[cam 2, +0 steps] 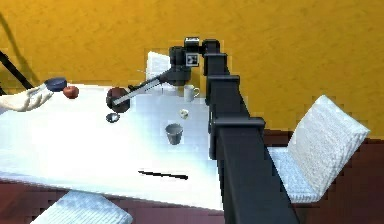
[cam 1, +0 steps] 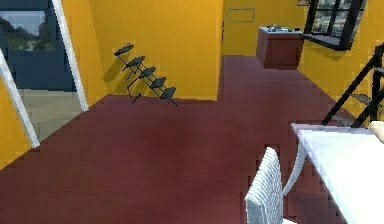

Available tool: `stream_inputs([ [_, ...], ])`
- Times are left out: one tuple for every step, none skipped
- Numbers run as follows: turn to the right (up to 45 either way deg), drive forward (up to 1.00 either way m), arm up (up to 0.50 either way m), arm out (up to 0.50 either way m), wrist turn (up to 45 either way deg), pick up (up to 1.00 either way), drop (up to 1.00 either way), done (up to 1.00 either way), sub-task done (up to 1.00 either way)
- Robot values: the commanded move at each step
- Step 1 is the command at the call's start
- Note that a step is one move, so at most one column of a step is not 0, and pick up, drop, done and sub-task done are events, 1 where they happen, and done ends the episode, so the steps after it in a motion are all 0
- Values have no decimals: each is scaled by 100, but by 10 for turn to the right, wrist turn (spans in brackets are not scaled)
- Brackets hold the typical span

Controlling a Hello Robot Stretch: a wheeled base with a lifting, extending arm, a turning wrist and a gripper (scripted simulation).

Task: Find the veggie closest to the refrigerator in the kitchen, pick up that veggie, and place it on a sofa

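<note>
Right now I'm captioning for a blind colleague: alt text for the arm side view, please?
A dark robot arm reaches across a white table, its gripper near a small reddish ball. A grey cup stands on the table; a white chair sits beside it.

In your forward view, the bench is sitting at four o'clock, a chair standing at its seven o'clock; a rack is standing by the wall at eleven. In your arm side view, a cup is standing mid-bench, a thin stick lying at its six o'clock, the claw hanging at its eleven, a second chair at three.
</note>
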Motion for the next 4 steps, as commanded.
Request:
stream_inputs([
  [0, 0, 0, 0, -450, 0, 0, 0, 0],
  [0, 0, 0, 0, -150, 0, 0, 0, 0],
  [0, 0, 0, -40, 0, 0, 0, 0, 0],
  [-450, 0, 0, 0, 0, 0, 0, 0, 0],
])
